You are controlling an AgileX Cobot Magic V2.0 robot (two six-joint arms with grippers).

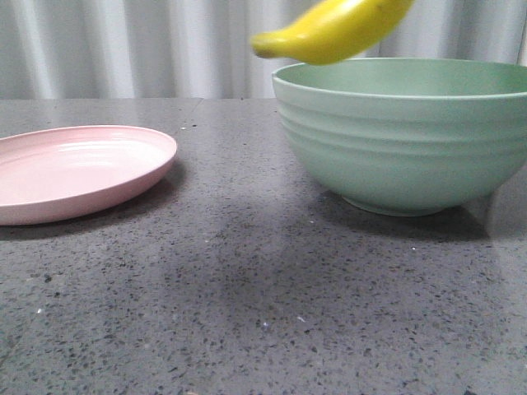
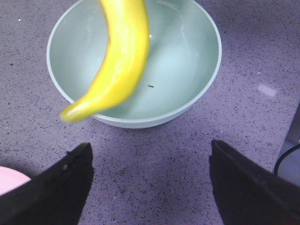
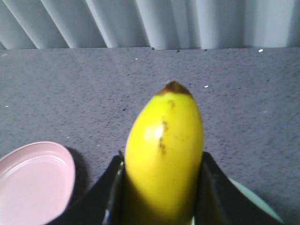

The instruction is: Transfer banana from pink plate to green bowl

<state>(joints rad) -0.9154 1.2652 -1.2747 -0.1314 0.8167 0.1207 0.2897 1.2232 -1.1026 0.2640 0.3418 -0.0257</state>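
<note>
Beneath both sets of fingers stretches the dark speckled bench, carrying everything else. On it stands the green bowl, deep and ridged on the outside, directly below the right fingers and just ahead of the left ones; its inside holds nothing but a tiny dark speck. Well apart from the bowl, off to the left side of the bench, lies the pink plate, shallow and bare; its edge also shows beside the left fingers and beside the right ones. The banana hangs in the air above the bowl's near-left rim, clear of it, one end reaching out past the rim toward the plate. The right fingers pinch the banana from both sides, its dark tip pointing away from them. The left fingers are spread wide with only bare bench between them, holding nothing, the banana hanging beyond them over the bowl.
</note>
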